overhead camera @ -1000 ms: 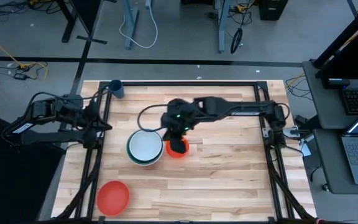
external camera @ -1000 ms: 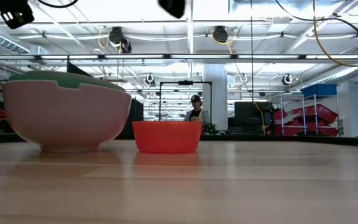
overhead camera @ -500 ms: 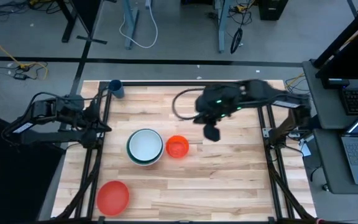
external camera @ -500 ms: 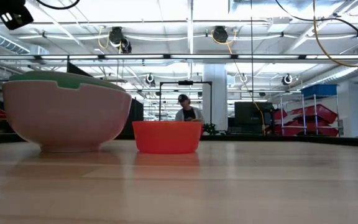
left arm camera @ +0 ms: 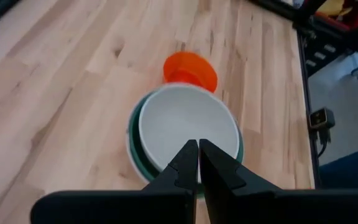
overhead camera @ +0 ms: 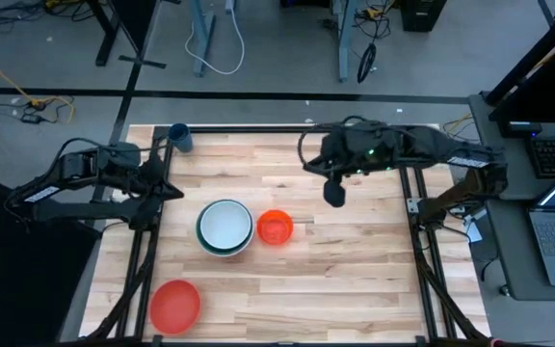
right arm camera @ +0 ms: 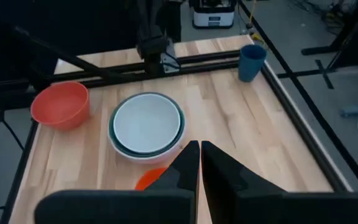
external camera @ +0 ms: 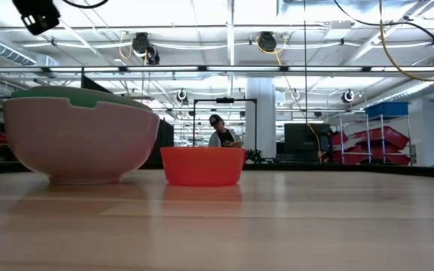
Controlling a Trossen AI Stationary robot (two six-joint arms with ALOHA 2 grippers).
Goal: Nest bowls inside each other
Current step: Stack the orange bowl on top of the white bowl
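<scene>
Near the table's middle stands a stack (overhead camera: 224, 227) of three bowls: a large white one holds a green one, which holds a smaller white one (left arm camera: 188, 124). The small orange-red bowl (overhead camera: 276, 228) rests on its base just right of the stack, apart from it (external camera: 202, 165). The red bowl (overhead camera: 174, 304) stands at the near left corner. My right gripper (overhead camera: 334, 199) hangs shut, high above the table and far right of the orange-red bowl. My left gripper (overhead camera: 173, 190) is shut over the left rail, pointing at the stack (left arm camera: 199, 155).
A small dark blue cup (overhead camera: 179, 138) stands at the far left corner. Black rails (overhead camera: 152, 241) run along the table's left and right sides. A person (external camera: 218, 134) shows far behind the table. Bare wood lies to the right and near side of the bowls.
My right gripper has risen from high above the small orange-red bowl and drawn back toward the table's far right; the bowl stays on the table beside the stack. My left gripper has edged a little toward the stack.
</scene>
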